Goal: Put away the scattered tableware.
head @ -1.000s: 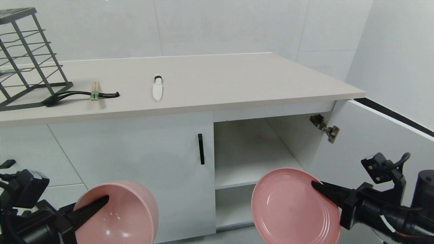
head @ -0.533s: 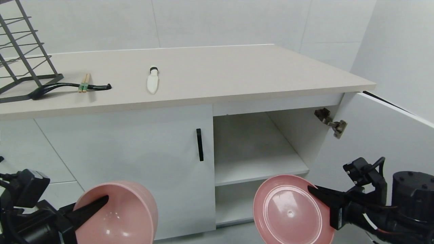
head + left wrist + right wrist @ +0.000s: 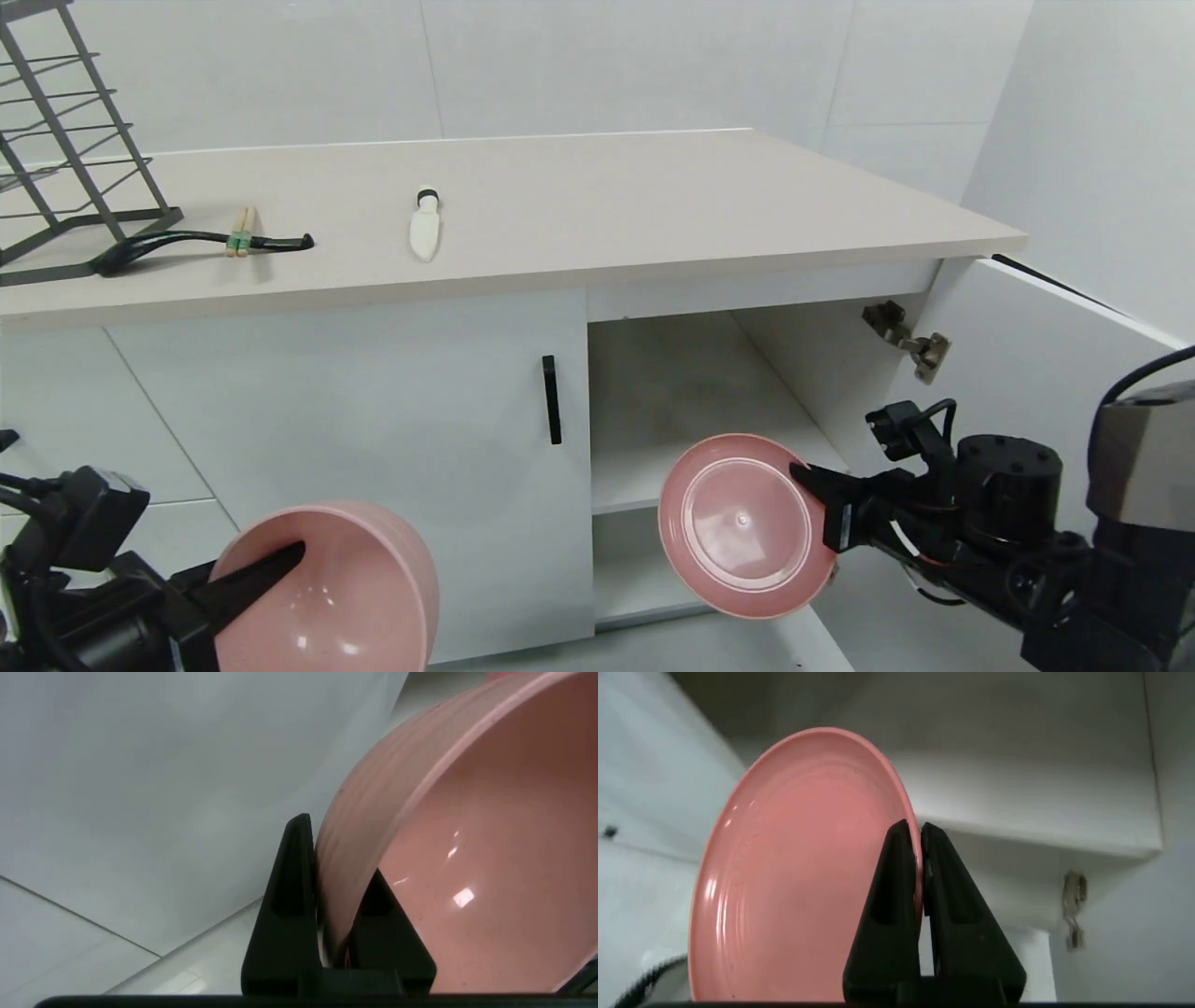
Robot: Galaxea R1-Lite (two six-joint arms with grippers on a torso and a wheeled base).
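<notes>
On my far left the left tool (image 3: 289, 553) is clamped on the rim of the pink bowl (image 3: 355, 597): one finger lies inside the bowl, the other against its outer wall. In the left wrist view the left tool (image 3: 332, 859) pinches that wall between both fingers. The bowl is tipped on its side, low in front of the closed cabinet door (image 3: 373, 439).

Up on the desk (image 3: 653, 205), a wire rack (image 3: 56, 140) stands at the left end. A black utensil (image 3: 168, 245) has its head by the rack's foot, with a pair of chopsticks (image 3: 240, 233) lying across its handle. A white utensil with a black band (image 3: 425, 229) lies apart to the right.

Right of the door's black handle (image 3: 551, 399), the cabinet is open, with a white shelf (image 3: 672, 439) inside and its door (image 3: 1046, 355) swung wide on a hinge (image 3: 910, 338).

The right tool (image 3: 805, 472) is closed on the edge of the pink plate (image 3: 738, 527), which stands on edge before the opening, level with the shelf's front lip. I cannot tell whether it has crossed the cabinet front. In the right wrist view the right tool (image 3: 915, 838) grips the plate (image 3: 803, 859) tightly.

Since half a second ago the plate has moved down and in toward the opening, and more of the right arm shows. The bowl has held its place. The desk items shifted slightly together, which I take as camera movement.
</notes>
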